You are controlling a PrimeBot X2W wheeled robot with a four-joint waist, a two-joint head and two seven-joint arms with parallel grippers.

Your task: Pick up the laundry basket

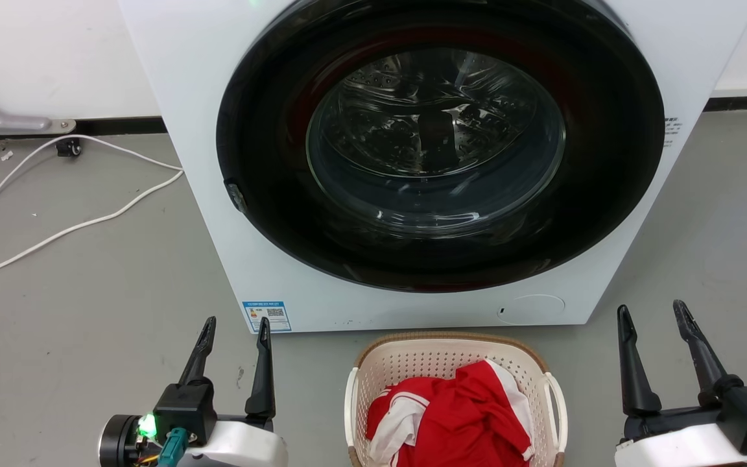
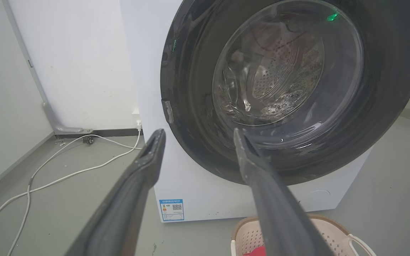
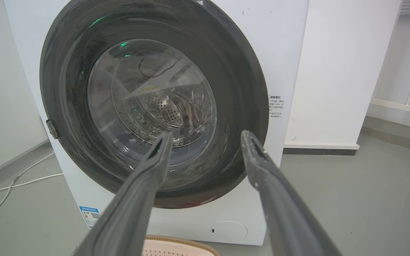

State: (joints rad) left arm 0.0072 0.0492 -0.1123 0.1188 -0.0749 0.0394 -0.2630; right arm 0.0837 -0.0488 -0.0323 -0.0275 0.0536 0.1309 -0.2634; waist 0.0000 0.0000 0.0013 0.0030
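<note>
Roughly centred | basket (image 1: 438, 340) lay between the 2 grippers, nearer the robot than their tips | left gripper (image 1: 237, 321), right gripper (image 1: 652, 308): jaws wide apart, empty | right judged marginally nearer.

Head camera: high, near, looks forward and down at washer (image 1: 205, 194) front; basket (image 1: 412, 358) at bottom edge. Left wrist camera: low, left of washer, faces door (image 2: 290, 92) obliquely. Right wrist camera: low, faces door from right. All three share door, basket rim, floor (image 1: 88, 292).
</note>
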